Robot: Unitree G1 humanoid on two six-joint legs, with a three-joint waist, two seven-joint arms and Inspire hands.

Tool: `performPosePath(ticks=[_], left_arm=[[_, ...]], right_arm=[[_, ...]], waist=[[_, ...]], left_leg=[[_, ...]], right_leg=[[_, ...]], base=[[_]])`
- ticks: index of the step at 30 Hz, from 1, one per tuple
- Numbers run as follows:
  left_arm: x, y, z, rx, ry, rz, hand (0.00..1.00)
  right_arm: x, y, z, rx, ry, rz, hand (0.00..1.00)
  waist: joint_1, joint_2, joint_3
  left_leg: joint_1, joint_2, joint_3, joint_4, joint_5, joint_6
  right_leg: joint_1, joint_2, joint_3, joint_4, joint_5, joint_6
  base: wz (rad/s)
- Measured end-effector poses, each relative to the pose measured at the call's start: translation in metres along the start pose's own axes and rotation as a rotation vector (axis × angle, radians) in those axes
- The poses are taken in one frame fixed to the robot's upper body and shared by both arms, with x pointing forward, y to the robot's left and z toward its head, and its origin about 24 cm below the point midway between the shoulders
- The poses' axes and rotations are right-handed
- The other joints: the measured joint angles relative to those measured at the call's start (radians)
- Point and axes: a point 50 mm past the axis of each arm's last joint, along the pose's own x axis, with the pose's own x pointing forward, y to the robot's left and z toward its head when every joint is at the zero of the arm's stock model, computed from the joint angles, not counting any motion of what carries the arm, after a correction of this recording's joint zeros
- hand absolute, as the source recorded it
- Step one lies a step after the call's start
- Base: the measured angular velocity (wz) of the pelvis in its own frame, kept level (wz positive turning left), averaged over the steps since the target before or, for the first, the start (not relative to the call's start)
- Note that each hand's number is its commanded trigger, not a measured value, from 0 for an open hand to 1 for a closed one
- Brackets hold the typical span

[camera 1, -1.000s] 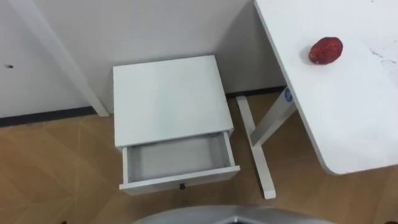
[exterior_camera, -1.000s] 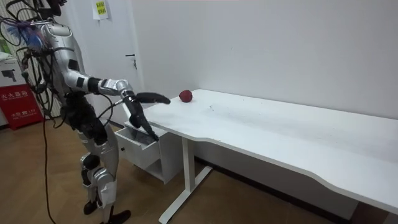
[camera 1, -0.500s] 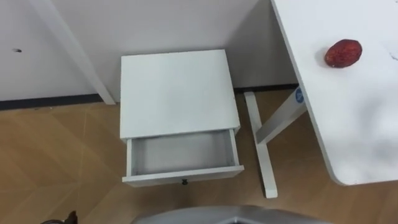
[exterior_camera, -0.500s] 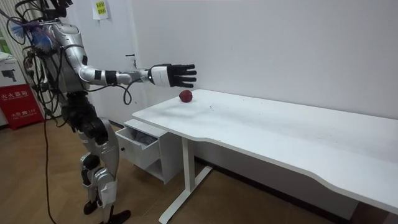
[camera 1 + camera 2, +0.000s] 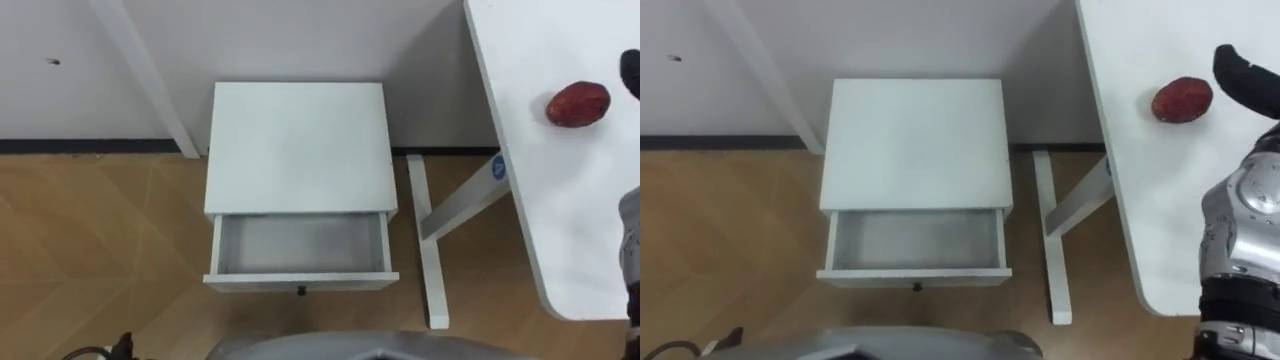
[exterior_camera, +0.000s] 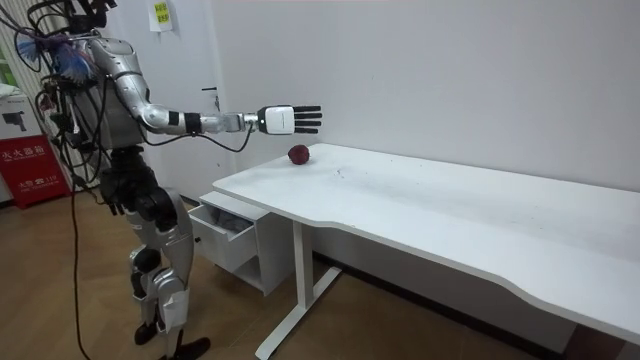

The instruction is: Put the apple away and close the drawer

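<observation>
A red apple (image 5: 577, 103) lies on the white table (image 5: 560, 220) near its back left corner. My right hand (image 5: 1243, 80) reaches out over the table just beyond and above the apple (image 5: 1181, 99), open, its fingers straight and holding nothing. In the room view the right hand (image 6: 285, 119) hovers a little above the apple (image 6: 298, 154). The small white cabinet (image 5: 298, 145) stands left of the table, and its drawer (image 5: 300, 283) is pulled out and empty. My left hand (image 6: 112, 196) hangs by my hip.
I stand facing the cabinet, which is against the wall. The table's white leg and foot (image 5: 432, 270) stand just right of the drawer. A slanted white post (image 5: 150, 80) rises left of the cabinet. Wooden floor (image 5: 90, 240) lies to the left.
My right arm swung up from beside the drawer and stretched out level over the apple, fingers straight. The eye view has shifted, so the cabinet sits more squarely ahead.
</observation>
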Motion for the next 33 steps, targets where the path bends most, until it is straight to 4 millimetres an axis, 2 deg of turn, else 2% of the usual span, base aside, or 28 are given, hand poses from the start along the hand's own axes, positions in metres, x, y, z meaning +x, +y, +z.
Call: performPosePath(ticks=[4, 8, 15, 33], left_arm=[[0.0, 0.003, -0.005, 0.007, 0.02, 0.005, 0.0], [0.0, 0.007, -0.008, 0.012, 0.029, 0.013, 0.0], [0.0, 0.01, -0.009, 0.016, 0.031, 0.018, 0.0], [-0.001, 0.004, -0.014, 0.034, 0.054, -0.027, 0.0]], right_arm=[[0.005, 0.003, -0.015, -0.057, 0.066, 0.063, 0.0], [0.006, 0.008, -0.021, -0.093, 0.093, 0.132, 0.0], [0.01, 0.01, -0.021, -0.137, 0.1, 0.222, 0.0], [0.003, 0.009, -0.052, -0.219, 0.234, 0.326, 0.0]], waist=[[0.011, -0.017, 0.0012], [0.016, -0.017, 0.0005], [0.019, -0.016, -0.001], [0.024, -0.018, 0.0011]], left_leg=[[0.0, 0.0, -0.005, 0.005, 0.0, 0.0], [-0.007, 0.003, -0.006, 0.008, 0.0, 0.0], [0.001, -0.001, -0.006, 0.008, 0.0, 0.0], [0.002, 0.003, -0.01, 0.013, 0.0, 0.0]], right_leg=[[0.005, -0.001, -0.007, 0.0, 0.0, 0.0], [0.0, -0.003, -0.011, 0.0, 0.0, 0.0], [0.009, -0.003, -0.012, 0.0, 0.0, 0.0], [0.013, -0.003, -0.017, 0.0, 0.0, 0.0]], base=[[0.01], [0.0], [0.0], [0.0]])
